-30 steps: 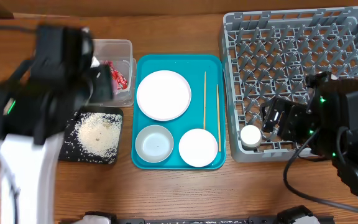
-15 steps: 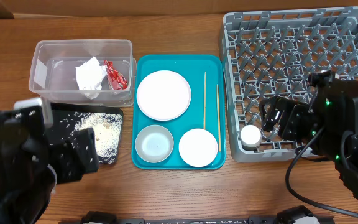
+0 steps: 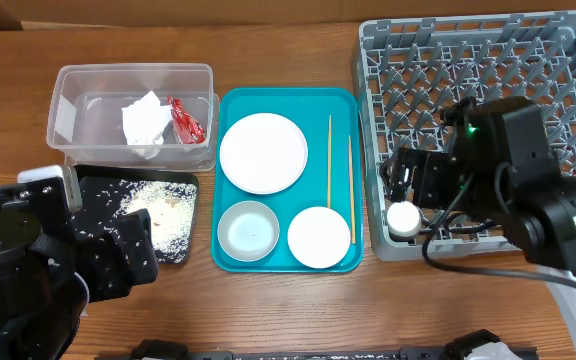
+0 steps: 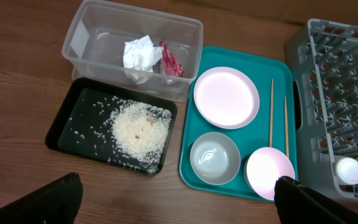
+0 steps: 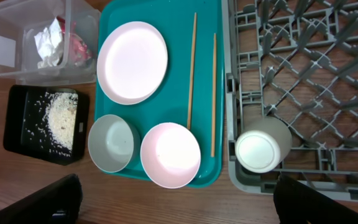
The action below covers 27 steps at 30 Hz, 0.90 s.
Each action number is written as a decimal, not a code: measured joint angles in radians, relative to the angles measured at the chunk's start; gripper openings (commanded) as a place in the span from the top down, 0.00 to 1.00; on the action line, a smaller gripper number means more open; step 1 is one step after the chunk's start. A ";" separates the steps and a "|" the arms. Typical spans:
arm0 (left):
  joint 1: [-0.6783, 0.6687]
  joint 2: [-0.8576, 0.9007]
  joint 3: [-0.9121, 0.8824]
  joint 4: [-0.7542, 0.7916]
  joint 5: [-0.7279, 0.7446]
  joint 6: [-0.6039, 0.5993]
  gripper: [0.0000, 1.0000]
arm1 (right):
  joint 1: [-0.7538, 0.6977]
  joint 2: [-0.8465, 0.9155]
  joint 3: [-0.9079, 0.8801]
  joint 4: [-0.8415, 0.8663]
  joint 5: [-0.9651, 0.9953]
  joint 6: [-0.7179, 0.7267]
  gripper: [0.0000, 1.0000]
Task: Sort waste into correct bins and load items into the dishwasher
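Note:
The clear tub (image 3: 68,85) holds the white napkin (image 3: 143,122) and the red wrapper (image 3: 186,120). Rice (image 3: 158,215) lies in the black tray (image 3: 103,240). On the teal tray (image 3: 228,100) sit the white plate (image 3: 263,152), the grey bowl (image 3: 248,230), the pink bowl (image 3: 319,237) and two chopsticks (image 3: 330,165). The white cup (image 3: 403,218) lies in the front left corner of the grey rack (image 3: 488,60). My left gripper (image 4: 179,186) is open and empty, above the black tray. My right gripper (image 5: 178,186) is open and empty, high over the rack.
My left arm (image 3: 38,280) covers the front left of the table and the black tray's left end. My right arm (image 3: 518,185) hangs over the front half of the rack. Bare wood lies along the front edge.
My left arm swung from over the clear tub down to the front left. My right arm shifted left and back over the rack. The cup stayed put.

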 measured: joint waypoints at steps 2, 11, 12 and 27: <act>0.000 0.000 0.000 0.000 0.000 0.000 0.00 | 0.000 0.019 0.000 0.006 0.000 -0.002 0.00; 0.000 0.000 0.000 0.000 0.000 0.000 0.00 | 0.000 0.116 0.000 0.018 0.001 -0.003 0.00; 0.000 0.000 0.000 0.000 0.000 0.000 0.00 | 0.000 0.124 0.000 0.018 0.000 -0.003 0.00; 0.088 -0.251 -0.384 0.470 0.005 -0.012 0.00 | 0.000 0.156 -0.002 0.016 0.000 -0.003 0.00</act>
